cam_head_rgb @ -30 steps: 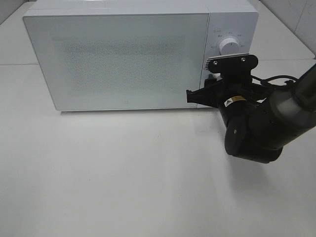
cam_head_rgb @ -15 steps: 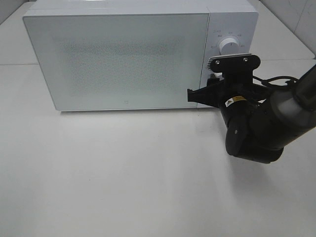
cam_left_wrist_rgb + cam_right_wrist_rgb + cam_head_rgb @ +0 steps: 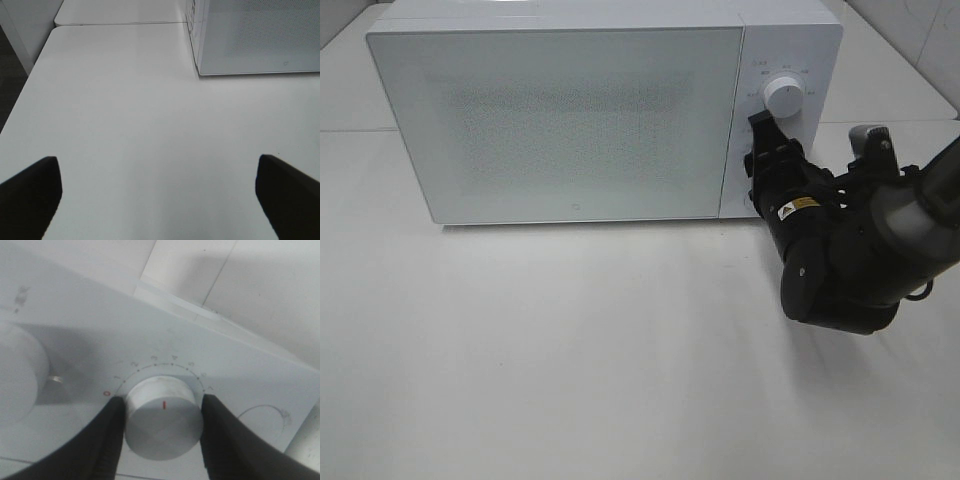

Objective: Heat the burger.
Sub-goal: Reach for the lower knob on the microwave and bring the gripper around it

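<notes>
Pinching the lower dial (image 3: 164, 417) are the right jaws (left jaws spread wide)

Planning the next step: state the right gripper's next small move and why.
Probably release the lower dial and back off: the right gripper clamps it, its red mark already sits well past the red zero, and the microwave door is shut.

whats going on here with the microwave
The right gripper has its fingers closed on the lower dial of the microwave control panel; the dial's red mark points away from zero. The microwave door is shut, and the burger is not in view. The left gripper hangs open over the white table, holding nothing.
</notes>
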